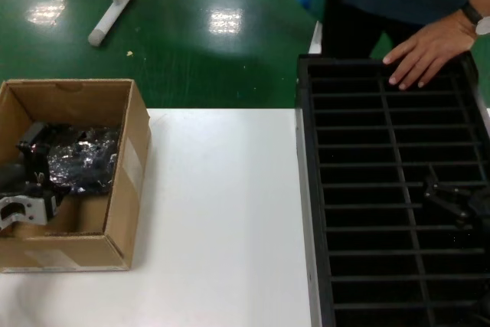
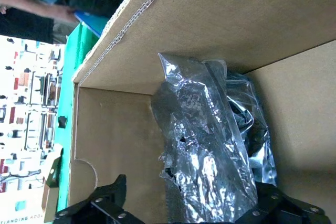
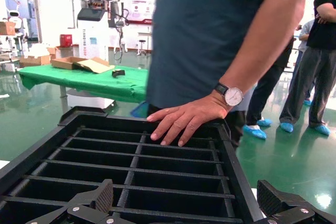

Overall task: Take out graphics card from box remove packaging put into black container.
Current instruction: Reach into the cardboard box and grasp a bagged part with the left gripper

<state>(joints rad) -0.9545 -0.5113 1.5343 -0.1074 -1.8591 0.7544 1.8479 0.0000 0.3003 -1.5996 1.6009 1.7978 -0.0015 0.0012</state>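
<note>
Two crinkly bags (image 2: 210, 150) in the box (image 1: 126, 181): slippery, soft; my left gripper (image 2: 184, 211), spread wide, should pinch the stiff card inside.

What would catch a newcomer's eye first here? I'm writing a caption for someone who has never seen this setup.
The crinkly silver packaging inside the open cardboard box at the table's left, with the left gripper open around its end. On the right, the black container of long empty slots, a bystander's hand resting on its far rim. The right gripper hovers open over the container.
</note>
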